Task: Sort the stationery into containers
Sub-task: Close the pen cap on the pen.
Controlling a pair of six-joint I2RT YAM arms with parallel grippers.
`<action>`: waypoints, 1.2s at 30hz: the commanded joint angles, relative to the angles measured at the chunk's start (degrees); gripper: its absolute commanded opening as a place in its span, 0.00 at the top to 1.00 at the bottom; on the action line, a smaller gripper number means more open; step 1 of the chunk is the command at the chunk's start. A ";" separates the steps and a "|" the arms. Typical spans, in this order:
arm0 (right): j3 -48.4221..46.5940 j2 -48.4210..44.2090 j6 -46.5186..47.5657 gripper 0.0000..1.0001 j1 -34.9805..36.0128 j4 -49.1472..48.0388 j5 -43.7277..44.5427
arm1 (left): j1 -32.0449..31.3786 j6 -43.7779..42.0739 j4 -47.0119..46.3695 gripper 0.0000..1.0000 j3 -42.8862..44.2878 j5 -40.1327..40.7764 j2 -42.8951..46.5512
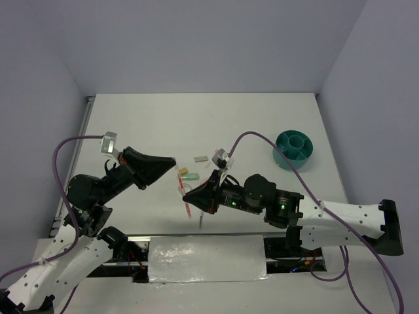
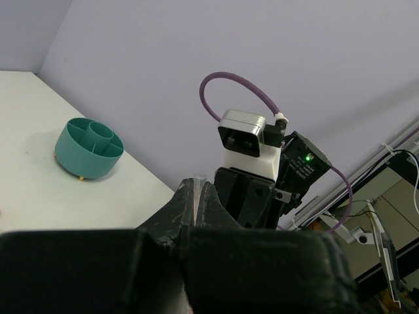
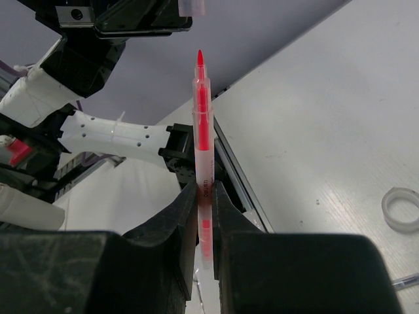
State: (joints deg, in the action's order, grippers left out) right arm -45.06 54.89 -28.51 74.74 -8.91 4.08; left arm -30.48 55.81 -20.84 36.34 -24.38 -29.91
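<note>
Pen (image 3: 202,124) clamped between right hand (image 3: 204,199)'s closed fingers (image 3: 171,226).

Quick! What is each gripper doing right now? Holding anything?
Left gripper: closed on what looks like a clear cap.
Right gripper: closed, holding the pink pen upright.

**A robot test lab, not a home or a shop.**

Two white and black robot arms, the left arm (image 1: 72,255) and the right arm (image 1: 340,219), are bolted at the near edge of a flat white table (image 1: 262,124). Plain pale purple walls (image 1: 196,39) close the table in on three sides, like a box. Long purple cables (image 1: 65,147) loop off the arms. A small silver camera box (image 2: 242,134) sits on one wrist. A tiny green light (image 2: 307,157) glows on a black part beside it.
</note>
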 commanded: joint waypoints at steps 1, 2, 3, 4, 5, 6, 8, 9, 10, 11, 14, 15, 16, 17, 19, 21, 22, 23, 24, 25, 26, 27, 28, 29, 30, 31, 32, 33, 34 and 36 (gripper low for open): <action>-3.28 0.13 1.09 1.00 0.32 -0.94 0.14 | -0.11 -0.09 -3.59 1.00 0.05 -1.19 -0.32; -3.28 0.13 1.18 1.00 0.32 -0.94 0.40 | -0.11 -0.09 -3.59 1.00 -0.04 -1.19 -0.41; -3.28 0.04 1.18 1.00 0.41 -1.02 0.49 | -0.11 -0.18 -3.33 1.00 0.14 -1.11 -0.50; -3.37 -0.05 1.35 1.00 0.41 -0.94 0.58 | -0.11 -0.26 -3.07 1.00 0.14 -1.02 -0.41; -3.54 -0.14 1.44 1.00 0.41 -0.76 0.67 | -0.11 -0.26 -3.07 1.00 0.14 -1.11 -0.32; -3.63 -0.31 1.62 1.00 0.41 -0.59 0.76 | -0.11 -0.18 -3.07 1.00 -0.04 -1.19 -0.24; -3.63 -0.40 1.79 1.00 0.41 -0.41 1.11 | -0.11 -0.09 -3.24 1.00 -0.13 -1.28 -0.24; -3.89 -0.40 2.05 1.00 0.41 -0.24 1.20 | -0.11 -0.09 -3.33 1.00 -0.21 -1.54 -0.32; -3.98 -0.40 2.06 1.00 0.32 -0.15 1.28 | -0.11 0.00 -3.33 1.00 -0.21 -1.46 -0.32; -4.16 -0.40 2.14 1.00 0.41 0.03 1.55 | -0.11 0.00 -3.42 1.00 -0.30 -1.63 -0.32; -4.25 -0.49 2.50 1.00 0.41 0.20 2.16 | -0.11 0.00 -3.86 1.00 -0.56 -1.99 -0.24; -4.16 -0.49 2.58 1.00 0.32 0.21 2.25 | -0.11 -0.44 -3.16 1.00 -0.57 -1.90 -0.32; -4.25 -0.49 2.67 1.00 0.32 0.21 2.43 | -0.11 -0.53 -2.98 1.00 -0.57 -1.90 -0.32; -4.25 -0.40 2.85 1.00 0.32 0.29 2.43 | -0.11 -0.44 -2.98 1.00 -0.74 -1.90 -0.41; -4.34 -0.40 2.94 1.00 0.32 0.38 2.87 | -0.11 -0.09 -3.77 1.00 -1.18 -2.25 -0.32; -4.60 -0.14 3.20 1.00 0.41 0.73 3.30 | -0.11 0.26 -4.29 1.00 -1.36 -2.60 -0.41; -4.77 -0.14 3.29 1.00 0.41 0.73 3.31 | -0.11 0.26 -4.30 1.00 -1.27 -2.69 -0.41; -4.95 0.04 3.46 1.00 0.41 0.82 3.39 | -0.11 0.18 -4.38 1.00 -1.27 -2.86 -0.50; -4.95 0.12 3.46 1.00 0.41 0.82 3.39 | -0.11 0.17 -4.12 1.00 -1.36 -2.86 -0.41; -5.13 0.13 3.55 1.00 0.41 0.82 3.39 | -0.11 0.09 -3.95 1.00 -1.36 -2.69 -0.32; -5.30 0.21 3.64 1.00 0.41 0.82 3.31 | -0.11 0.09 -3.94 1.00 -1.44 -2.69 -0.24; -5.48 0.30 3.81 1.00 0.41 0.82 3.39 | -0.11 0.00 -3.86 1.00 -1.62 -2.78 -0.24; -5.48 0.30 3.90 1.00 0.32 0.82 3.57 | -0.11 0.00 -3.94 1.00 -1.71 -2.86 -0.32; -5.57 0.39 3.90 1.00 0.32 0.73 3.83 | -0.11 0.00 -4.12 1.00 -1.71 -3.13 -0.32; -5.65 0.39 4.16 1.00 0.41 0.82 4.01 | -0.11 0.26 -4.21 1.00 -1.88 -3.30 -0.32; -5.92 0.48 4.43 1.00 0.32 0.91 4.44 | -0.11 0.18 -4.30 1.00 -1.88 -3.48 -0.32; -6.27 0.74 4.69 1.00 0.23 1.08 4.71 | -0.11 0.26 -4.30 1.00 -1.88 -3.83 -0.50; -6.53 0.92 5.22 1.00 0.32 1.35 4.89 | -0.11 0.35 -4.38 1.00 -1.97 -3.92 -0.50; -7.14 1.09 5.40 1.00 0.23 1.44 4.89 | -0.11 0.44 -4.38 1.00 -2.06 -4.01 -0.67; -7.85 1.53 6.45 1.00 0.23 1.52 5.24 | -0.11 0.44 -4.38 1.00 -2.23 -4.18 -0.67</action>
State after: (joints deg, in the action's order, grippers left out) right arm -48.93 56.03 -24.40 74.74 -6.33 7.57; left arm -30.48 55.88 -21.96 34.52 -27.16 -30.52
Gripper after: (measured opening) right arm 0.166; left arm 0.043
